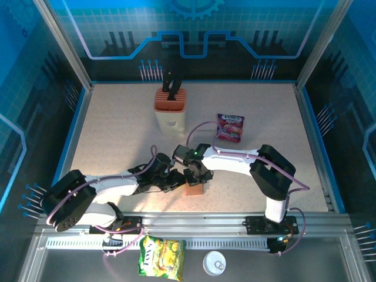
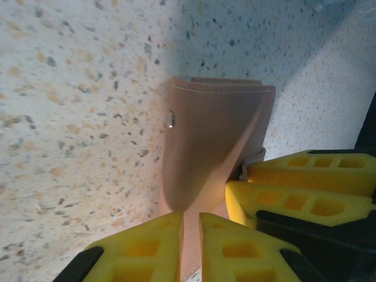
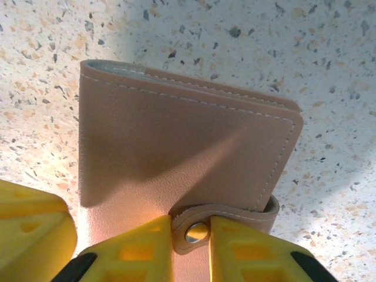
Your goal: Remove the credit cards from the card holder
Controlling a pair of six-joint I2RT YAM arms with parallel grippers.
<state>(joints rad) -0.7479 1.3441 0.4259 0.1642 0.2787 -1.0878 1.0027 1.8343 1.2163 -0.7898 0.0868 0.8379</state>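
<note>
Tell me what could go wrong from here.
The right gripper is set to pinch only the snap strap; it may slip off when pulling. The left gripper has no hold on the card holder, so the holder could twist free. Both grippers crowd close together and might collide.

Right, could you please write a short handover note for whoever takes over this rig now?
Left gripper: nearly shut over the brown card holder, holding nothing.
Right gripper: part open around its snap strap.
Card holder: folded shut between both grippers, near the front edge of the table.
Done: both grippers brought to the holder.
To do: undo the strap, unfold the holder, pull out the credit cards; no card is out yet.
</note>
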